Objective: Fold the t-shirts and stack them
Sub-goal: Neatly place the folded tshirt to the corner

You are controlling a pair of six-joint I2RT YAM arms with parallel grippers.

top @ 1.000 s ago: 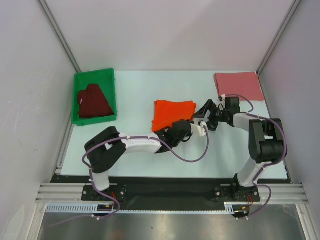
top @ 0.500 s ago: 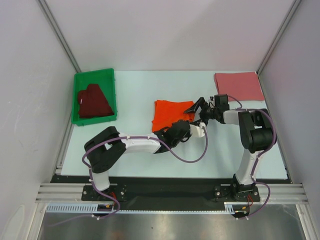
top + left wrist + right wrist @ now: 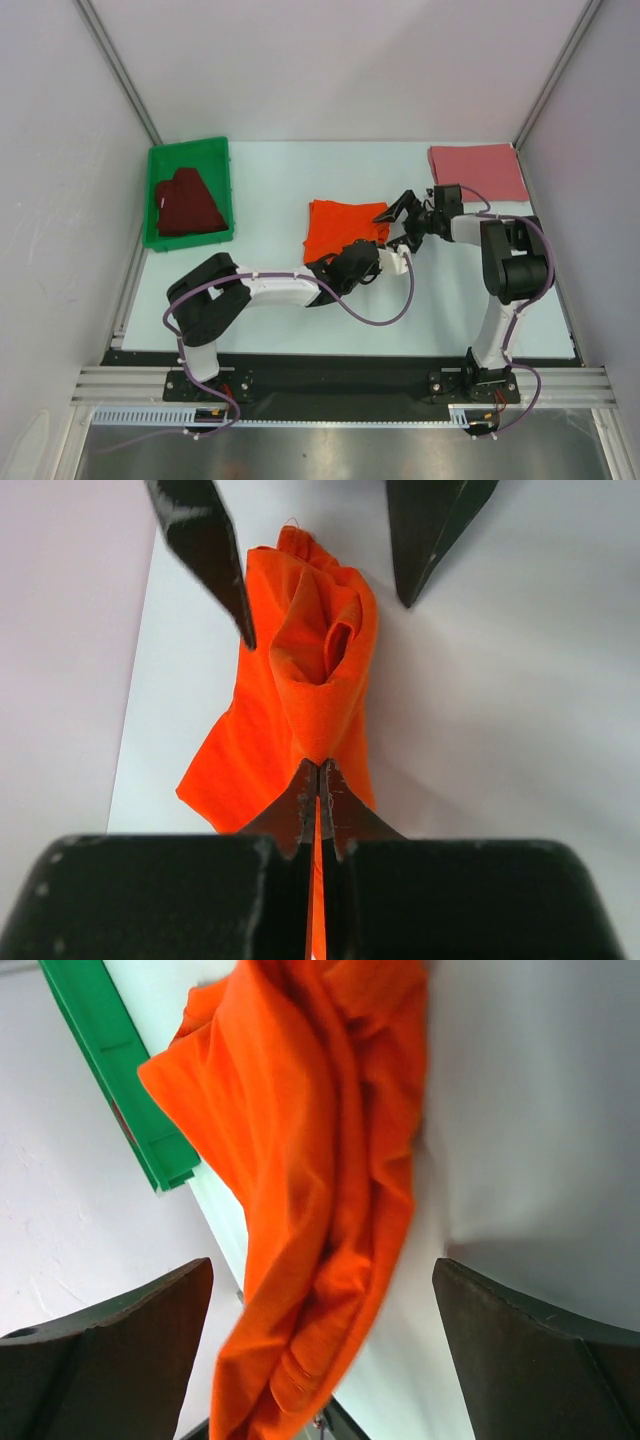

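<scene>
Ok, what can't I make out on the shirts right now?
- Top view: the near corner of the bright orange cloth t-shirt, covered by the shut left gripper and the open right gripper.
- Right wrist view: that shirt's ends, cut off top and bottom.
- Top view: the dark maroon t-shirt in the green plastic bin, too small to judge folds.

the orange t-shirt [image 3: 340, 228] is plain bright orange. the pink t-shirt [image 3: 478, 171] is plain dusty rose, the maroon t-shirt [image 3: 187, 207] plain dark maroon. the bin [image 3: 188, 147] is bright green, the bench [image 3: 270, 190] pale mint-white. the left tool [image 3: 318, 770] and right tool [image 3: 322, 1265] are black; the cables [image 3: 385, 318] purple.
</scene>
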